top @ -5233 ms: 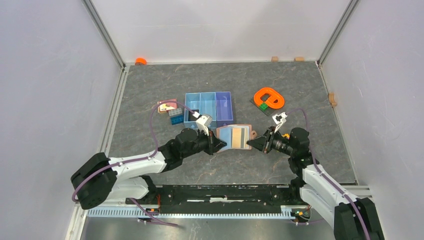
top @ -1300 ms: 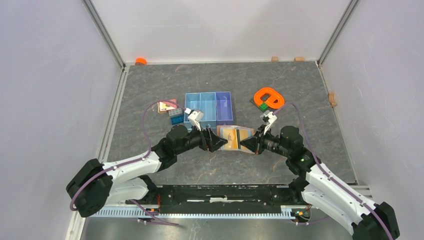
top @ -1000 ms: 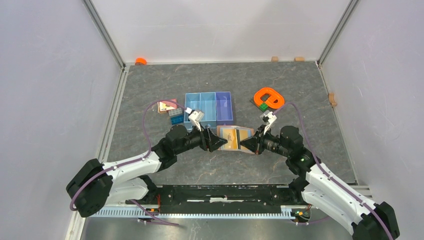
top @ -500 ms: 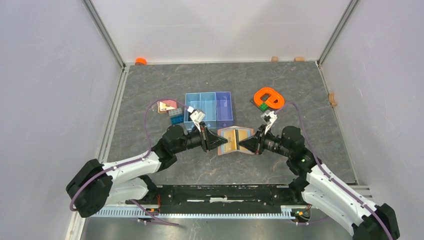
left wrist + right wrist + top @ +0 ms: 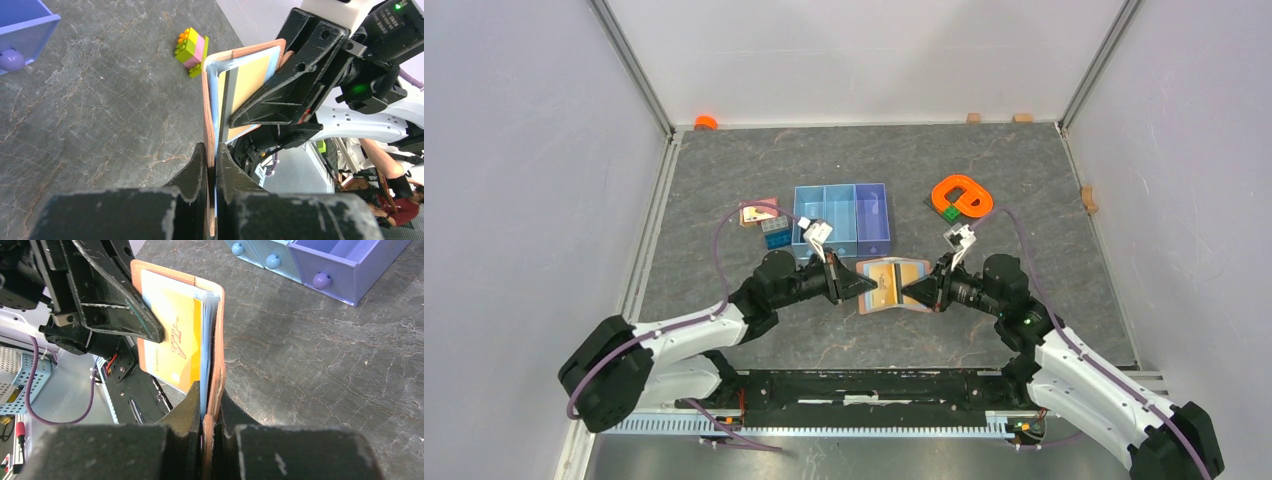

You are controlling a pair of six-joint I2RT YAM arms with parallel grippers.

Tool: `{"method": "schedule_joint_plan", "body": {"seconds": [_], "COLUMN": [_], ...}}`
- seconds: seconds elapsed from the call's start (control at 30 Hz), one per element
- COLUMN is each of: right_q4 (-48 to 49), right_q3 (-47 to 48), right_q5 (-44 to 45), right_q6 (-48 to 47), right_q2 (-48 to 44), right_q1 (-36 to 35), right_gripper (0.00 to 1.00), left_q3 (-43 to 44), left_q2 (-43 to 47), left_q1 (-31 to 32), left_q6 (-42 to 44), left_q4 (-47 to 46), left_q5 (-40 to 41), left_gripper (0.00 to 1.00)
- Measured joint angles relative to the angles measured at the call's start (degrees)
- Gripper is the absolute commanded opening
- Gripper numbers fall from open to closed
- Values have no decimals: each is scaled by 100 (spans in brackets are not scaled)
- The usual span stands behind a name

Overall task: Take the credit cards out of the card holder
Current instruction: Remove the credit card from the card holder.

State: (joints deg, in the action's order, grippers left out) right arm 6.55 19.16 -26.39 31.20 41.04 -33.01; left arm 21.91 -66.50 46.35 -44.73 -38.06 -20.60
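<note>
The card holder [image 5: 892, 286] hangs spread between my two pincers, just in front of the blue tray [image 5: 844, 187] — my left pincer [image 5: 862, 288] is clenched on its left leaf and my right pincer [image 5: 912, 292] on the right one. I judge this two-sided hold is there to keep the leaves apart, so the pockets lie open and the cards can be reached. With both pincers busy, though, neither is free to draw a card.

The tan card [image 5: 170, 337] sits in its grey-blue pocket, plain in the left wrist view. The black card I cannot pick out for certain — a dark strip beside the tan one in the left wrist view may be its edge. My own fingers hide the near edge of each leaf, and I cannot tell whether the holder touches the table.
</note>
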Motion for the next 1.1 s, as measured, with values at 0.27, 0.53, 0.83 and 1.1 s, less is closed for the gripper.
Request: {"method": "schedule_joint_plan", "body": {"seconds": [0.27,0.53,0.83,1.1], "right_q4": [-256,-433,-538,-494], "right_q3": [540,798,575,487], "right_q5": [105,485,1097,1137], "right_q6": [-256,-610,-839,-861], "right_q2": [417,772,476,452], "right_q1": [-109,-122,-46,-20], "right_gripper": [14,36,39,39], "left_q3": [197,173,-428,-507], "left_q2": [857,1064,986,901], "left_q1": [7,0,2,2], "left_q6": [160,223,195,190], "left_q4": [1152,1355,918,745], "left_q5": [315,579,610,551], "left_gripper": [2,2,2,2]}}
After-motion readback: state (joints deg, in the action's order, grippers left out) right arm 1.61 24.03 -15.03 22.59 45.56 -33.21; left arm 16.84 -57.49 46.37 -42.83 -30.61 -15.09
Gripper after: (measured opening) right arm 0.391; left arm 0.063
